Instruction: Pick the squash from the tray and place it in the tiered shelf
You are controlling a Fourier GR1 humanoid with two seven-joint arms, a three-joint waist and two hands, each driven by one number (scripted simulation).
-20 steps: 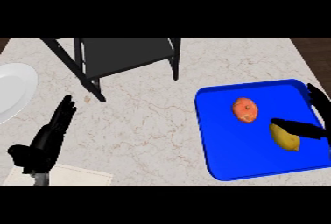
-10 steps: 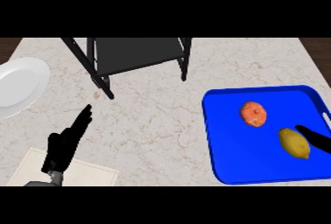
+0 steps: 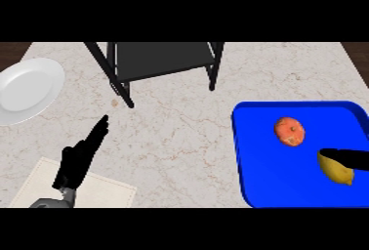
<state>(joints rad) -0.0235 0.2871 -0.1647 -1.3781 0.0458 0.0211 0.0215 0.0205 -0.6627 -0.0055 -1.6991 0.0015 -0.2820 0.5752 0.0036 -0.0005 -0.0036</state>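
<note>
The yellow squash (image 3: 336,171) lies in the blue tray (image 3: 249,151) near its right side. Only a little of my right hand (image 3: 347,157) shows at the view's right edge; a straight black finger lies across the squash's upper end, touching it, not curled round it. The black tiered shelf (image 3: 163,60) stands at the counter's back, left of the tray. My left hand (image 3: 78,160) rests open at the lower left, fingers straight and pointing up and to the right, holding nothing.
An orange-red round fruit (image 3: 290,132) lies in the tray, up and left of the squash. A white plate (image 3: 27,91) sits at the far left. A beige cloth (image 3: 97,189) lies under my left forearm. Marbled counter spans between shelf and tray.
The view has shifted, so tray and shelf sit further right. My right hand shows less, now just a finger on the squash's top. The left hand stays open.
</note>
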